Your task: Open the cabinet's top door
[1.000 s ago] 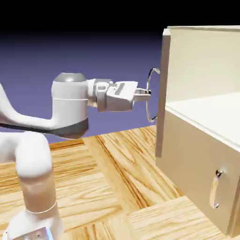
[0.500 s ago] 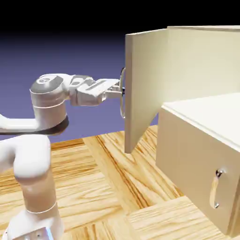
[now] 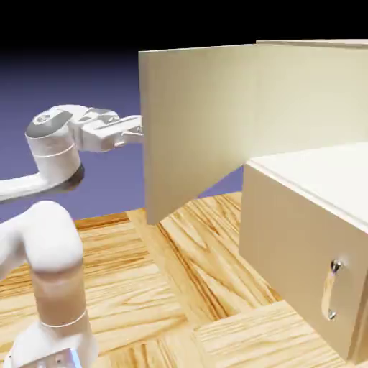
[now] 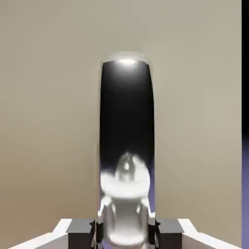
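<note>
The tool (image 4: 124,228) is clamped on the top door's (image 3: 194,115) silver bar handle (image 4: 126,146), apparently securely, yet swinging wider could twist the polished bar free.

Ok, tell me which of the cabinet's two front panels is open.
The top door, the larger upper panel, is swung wide toward the arm, its handle clamped in the end effector. The shorter lower panel sits shut.

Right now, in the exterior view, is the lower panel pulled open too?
No. The lower panel sits flush in the cabinet, while only the top door stands swung out.
</note>
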Controlling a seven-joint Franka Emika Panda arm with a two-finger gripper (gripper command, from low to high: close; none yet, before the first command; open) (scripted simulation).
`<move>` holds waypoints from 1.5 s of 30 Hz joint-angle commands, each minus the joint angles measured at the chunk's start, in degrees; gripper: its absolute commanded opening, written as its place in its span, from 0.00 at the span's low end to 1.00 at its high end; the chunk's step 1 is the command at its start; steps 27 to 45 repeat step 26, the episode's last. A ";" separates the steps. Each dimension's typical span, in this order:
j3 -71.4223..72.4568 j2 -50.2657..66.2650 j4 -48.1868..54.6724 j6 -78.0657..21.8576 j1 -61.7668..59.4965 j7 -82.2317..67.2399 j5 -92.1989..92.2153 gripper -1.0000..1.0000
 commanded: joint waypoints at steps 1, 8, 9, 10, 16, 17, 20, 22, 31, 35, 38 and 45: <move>2.09 0.66 1.18 -2.02 -0.15 0.14 1.72 0.00; 16.14 6.26 13.64 -16.82 -6.36 0.93 13.07 0.00; 17.74 6.94 15.72 -18.80 -7.80 0.95 14.31 0.00; 19.23 7.55 17.80 -20.71 -9.29 0.94 15.43 0.00; 26.25 10.08 30.26 -31.16 -18.92 0.36 20.41 0.00; 27.18 10.35 32.34 -32.79 -20.58 0.18 21.02 0.00; 29.67 10.97 38.57 -37.54 -25.60 -0.45 22.56 0.00; 31.12 11.24 42.72 -40.62 -28.95 -0.96 23.38 0.00; 33.12 11.50 49.47 -45.48 -34.38 -1.94 24.38 0.00; 33.12 11.50 49.47 -45.48 -34.38 -1.94 24.38 0.00; 33.12 11.50 49.47 -45.48 -34.38 -1.94 24.38 0.00; 33.12 11.50 49.47 -45.48 -34.38 -1.94 24.38 0.00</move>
